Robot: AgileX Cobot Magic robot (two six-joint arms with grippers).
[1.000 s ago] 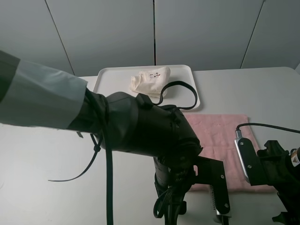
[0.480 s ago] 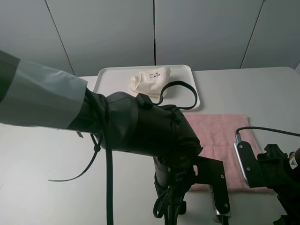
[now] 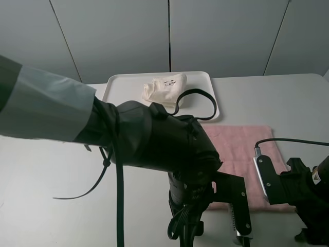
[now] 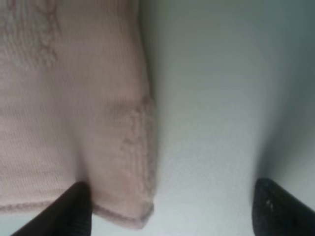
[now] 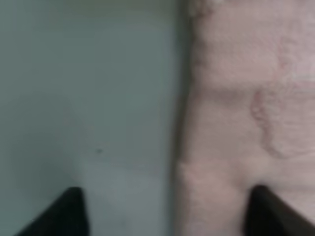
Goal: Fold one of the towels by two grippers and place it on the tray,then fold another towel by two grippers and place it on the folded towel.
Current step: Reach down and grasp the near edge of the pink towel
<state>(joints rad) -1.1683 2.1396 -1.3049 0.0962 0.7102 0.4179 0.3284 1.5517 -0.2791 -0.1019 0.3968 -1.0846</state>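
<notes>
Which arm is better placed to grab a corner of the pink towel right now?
Probably left: a corner of the pink towel lies between the tips of the open left pincer. The right pincer, also open, straddles only an edge; no corner shows.

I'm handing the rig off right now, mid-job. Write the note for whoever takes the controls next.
Left gripper: open, low over a corner of the pink towel, nothing gripped.
Right gripper: open, straddling the pink towel's opposite side edge, nothing gripped.
Cream towel: folded, a bit bunched, lying on the tray.
Pink towel: spread flat on the table, in front of the tray.
Done: first towel folded and placed.
Left: grip the pink towel with both grippers, fold it, set it on the cream towel.
</notes>
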